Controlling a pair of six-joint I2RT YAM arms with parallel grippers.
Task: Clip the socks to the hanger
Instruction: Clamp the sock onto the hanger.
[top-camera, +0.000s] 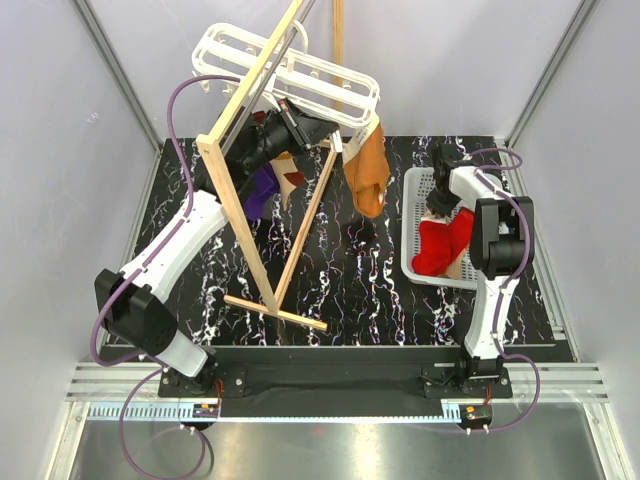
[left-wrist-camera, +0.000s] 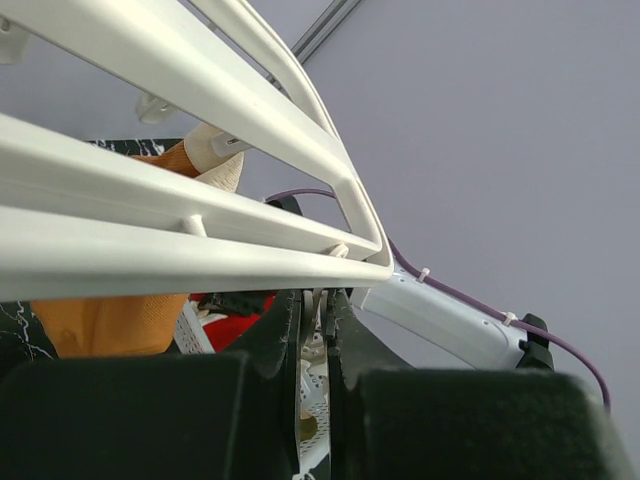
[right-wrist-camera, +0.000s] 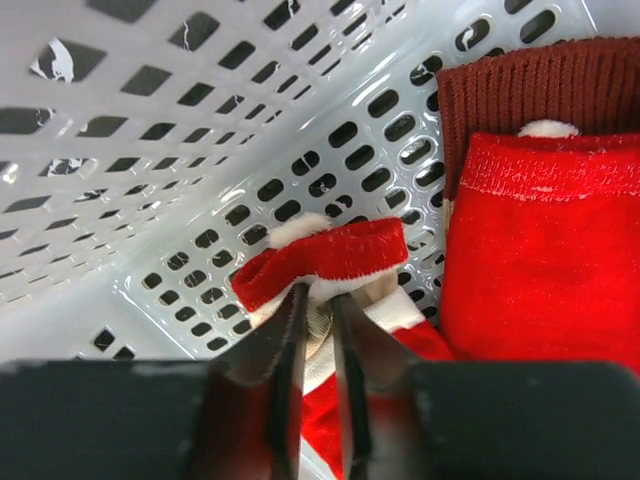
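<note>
The white hanger (top-camera: 290, 65) hangs from the wooden stand at the back. An orange sock (top-camera: 367, 170) hangs clipped under its right end. My left gripper (top-camera: 300, 125) reaches up under the hanger. In the left wrist view its fingers (left-wrist-camera: 290, 340) are shut on a small peg (left-wrist-camera: 320, 305) just below the hanger's corner (left-wrist-camera: 330, 265). My right gripper (top-camera: 440, 200) is down in the basket. In the right wrist view it (right-wrist-camera: 318, 310) is shut on the cuff of a red-and-white sock (right-wrist-camera: 330, 255). A plain red sock (right-wrist-camera: 545, 270) and a maroon cuff (right-wrist-camera: 540, 90) lie beside it.
The tall wooden A-frame stand (top-camera: 262, 200) stands left of centre on the black marbled table, its foot bar (top-camera: 275, 312) near the front. The white perforated basket (top-camera: 415, 225) sits at the right with the red sock (top-camera: 440, 248) inside. A purple cloth (top-camera: 262, 190) shows behind the stand.
</note>
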